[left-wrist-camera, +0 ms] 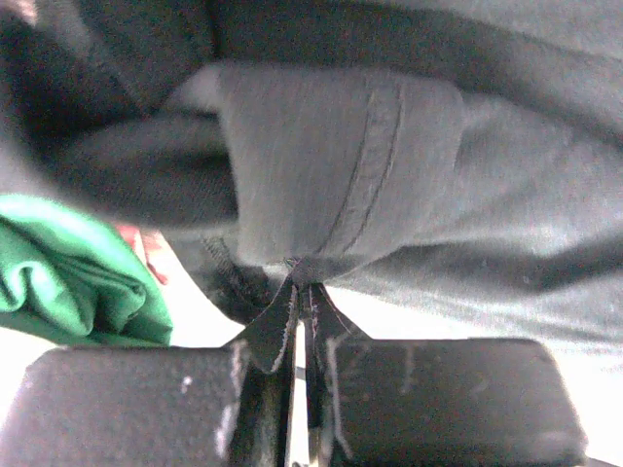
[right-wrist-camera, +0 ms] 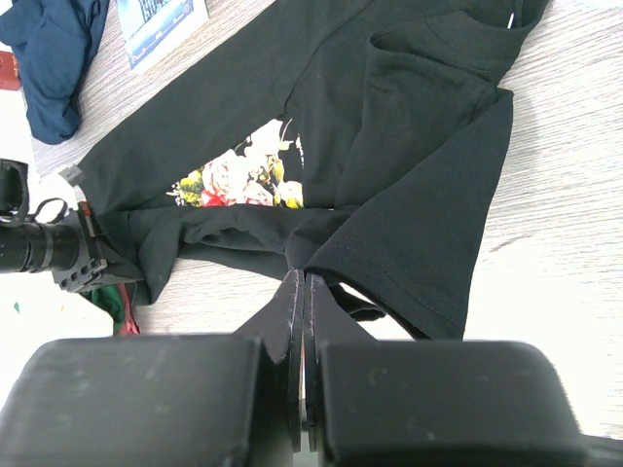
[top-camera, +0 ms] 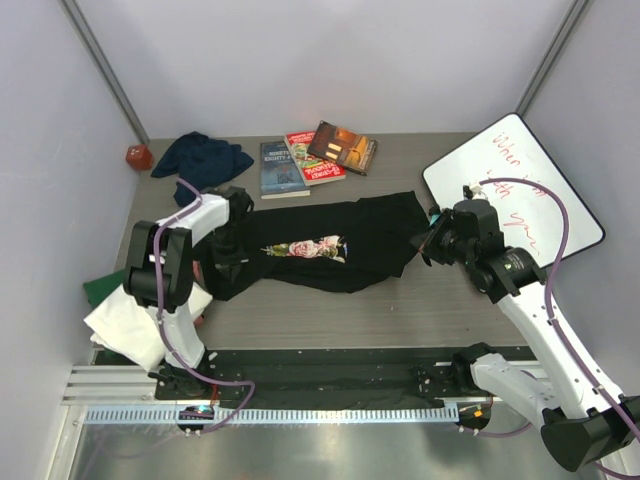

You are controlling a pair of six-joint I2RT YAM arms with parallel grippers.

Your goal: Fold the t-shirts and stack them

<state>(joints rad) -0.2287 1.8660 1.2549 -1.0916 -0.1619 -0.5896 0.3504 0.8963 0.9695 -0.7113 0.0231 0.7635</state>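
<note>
Shirt [top-camera: 370,235]: my left end effector [left-wrist-camera: 300,297] and right end effector [right-wrist-camera: 304,284] pinched shut on opposite edges (lift together, hold cloth taut).

Books [top-camera: 315,158] behind spread shirt [top-camera: 380,232] (board [top-camera: 520,185] rightward)

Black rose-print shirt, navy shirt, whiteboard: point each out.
black rose-print shirt [top-camera: 375,235]: top view, plain cloth right of roses.
navy shirt [top-camera: 203,157]: top view, middle of heap.
whiteboard [top-camera: 455,172]: top view, bare left part.

White shells with black joints on both the left arm [top-camera: 165,272] and the right arm [top-camera: 545,320]. A purple cable [top-camera: 566,240] loops along each. The right gripper [right-wrist-camera: 305,284] is matte black with a blocky body and thin tapered fingers [right-wrist-camera: 284,313].
</note>
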